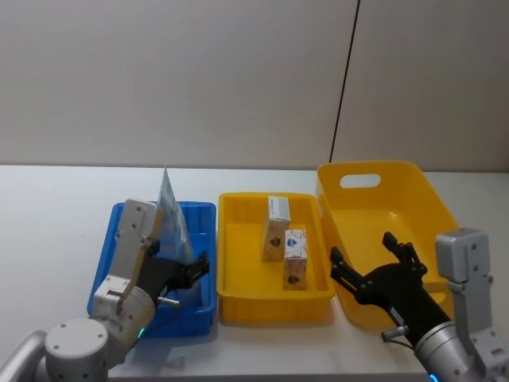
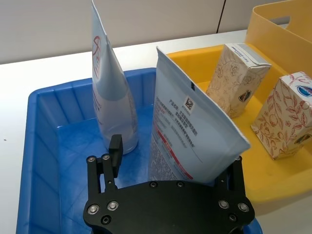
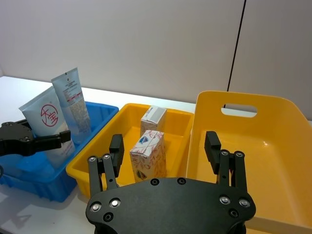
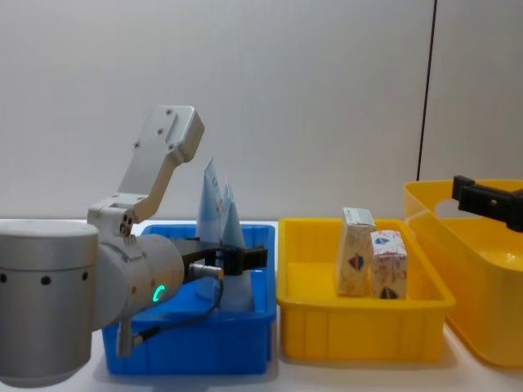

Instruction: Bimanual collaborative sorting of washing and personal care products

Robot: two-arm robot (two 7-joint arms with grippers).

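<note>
Tubes: near tube [image 2: 190, 126] and far tube [image 2: 112, 97], both pale blue, stand cap down in the blue bin [image 2: 44, 146], just beside each other
Left gripper [image 2: 175, 158]: at about rim height over the blue bin, jaws open around the near tube, one finger [image 2: 115, 151] apart from it, so nothing is gripped
Right gripper [image 1: 372, 263]: hovers over the front of the large yellow bin [image 1: 398, 207], jaws open and empty
Cartons: rear carton [image 1: 276, 227] and front carton [image 1: 295, 259] stand upright in the middle yellow tray [image 1: 238, 239]
Tipping risk: the tubes are tall on a small base; a crooked retreat could let a finger catch the near tube and push it onto the far one
Spill risk: a falling tube may lean over the bin wall toward the surface [image 1: 56, 207]
</note>
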